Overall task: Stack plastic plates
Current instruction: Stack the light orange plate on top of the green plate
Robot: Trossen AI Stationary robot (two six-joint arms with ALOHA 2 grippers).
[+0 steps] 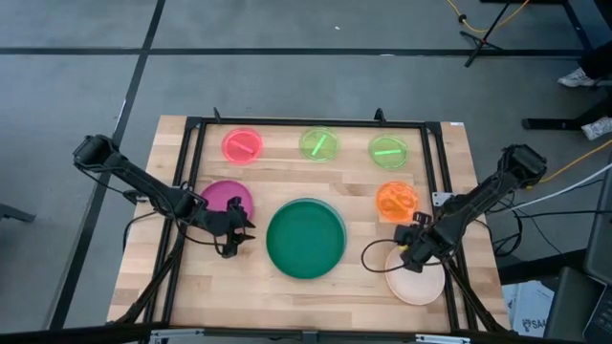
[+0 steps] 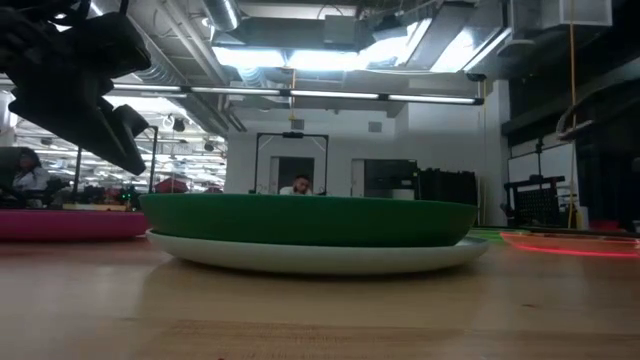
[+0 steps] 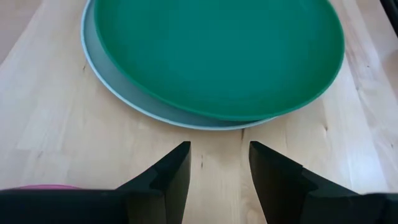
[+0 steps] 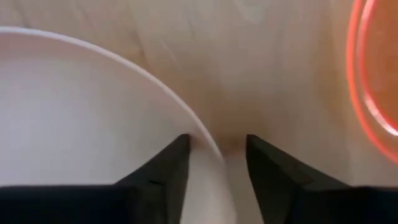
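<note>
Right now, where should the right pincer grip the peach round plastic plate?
On its thin raised rim, at the edge facing the orange translucent small plate. The peach round plastic plate lies flat on the wooden table, so only the rim offers a pinch. The right pincer already straddles that rim, open.

Your right gripper is low over the table, the left one higher.
Left gripper fingers apart; right gripper fingers apart too.
</note>
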